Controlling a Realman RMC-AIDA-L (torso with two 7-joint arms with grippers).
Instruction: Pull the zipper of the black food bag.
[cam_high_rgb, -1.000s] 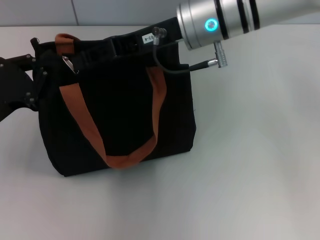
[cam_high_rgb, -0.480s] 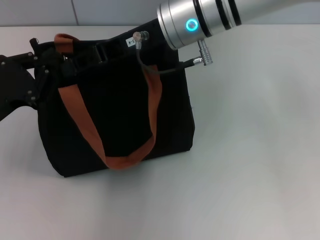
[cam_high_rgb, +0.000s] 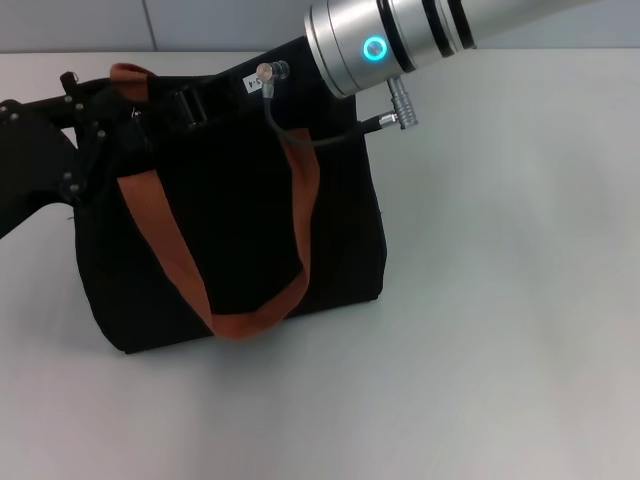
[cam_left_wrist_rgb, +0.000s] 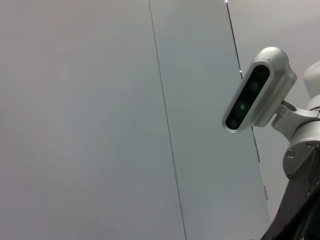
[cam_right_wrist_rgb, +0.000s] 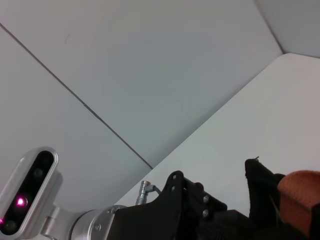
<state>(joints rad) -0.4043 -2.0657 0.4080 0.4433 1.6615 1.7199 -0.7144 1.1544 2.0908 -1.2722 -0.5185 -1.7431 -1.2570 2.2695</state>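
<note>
The black food bag (cam_high_rgb: 240, 220) stands on the white table (cam_high_rgb: 500, 300), with its brown-orange straps (cam_high_rgb: 165, 245) draped over the front. My left gripper (cam_high_rgb: 92, 125) is at the bag's top left corner, against the fabric. My right gripper (cam_high_rgb: 190, 100) reaches in from the upper right and lies along the bag's top edge, left of its middle. The zipper pull is mostly hidden among the black gripper parts and fabric. The right wrist view shows the bag's corner (cam_right_wrist_rgb: 260, 187) and a strap (cam_right_wrist_rgb: 300, 192) beside the left arm's black wrist. The left wrist view shows only wall and my right wrist with its camera.
The right arm's silver forearm (cam_high_rgb: 400, 35) with a lit blue ring and a grey cable (cam_high_rgb: 320, 135) hangs over the bag's top right. The table extends to the right of and in front of the bag. A grey wall (cam_high_rgb: 150, 20) stands behind.
My right gripper has slid left along the bag's top edge, with the forearm following. The left gripper has shifted slightly up at the left corner. The silver glint near the left strap still shows, but smaller.
</note>
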